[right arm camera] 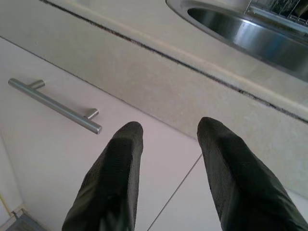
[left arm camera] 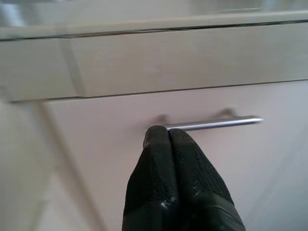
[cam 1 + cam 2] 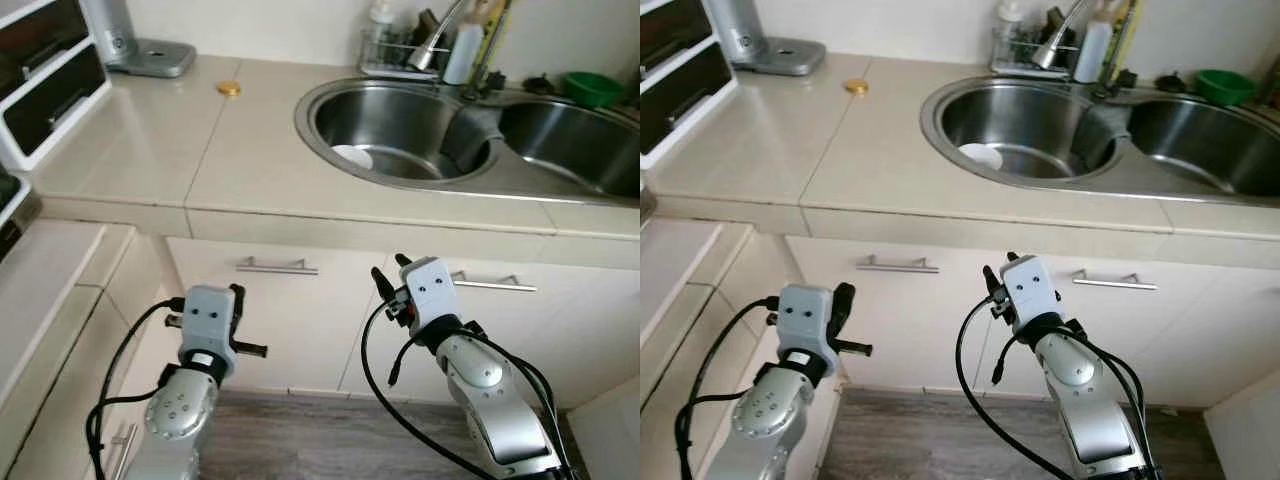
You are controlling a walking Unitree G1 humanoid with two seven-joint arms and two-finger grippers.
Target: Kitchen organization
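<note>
Steel handle beyond closed jaws.

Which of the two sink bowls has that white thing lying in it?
The left basin, the one nearer the bare stretch of counter. A white dish lies on its bottom near the front-left wall, while the right basin holds nothing that I can see.

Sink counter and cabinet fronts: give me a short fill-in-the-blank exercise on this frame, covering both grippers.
1. The left gripper has its fingers ____, pointing toward a cabinet handle.
2. The right gripper has its fingers ____, below the counter edge.
3. A small white dish lies inside the ____ basin of the sink.
4. A small ____-coloured lid lies on the counter left of the sink.

Missing words: shut; open; left; gold
</note>
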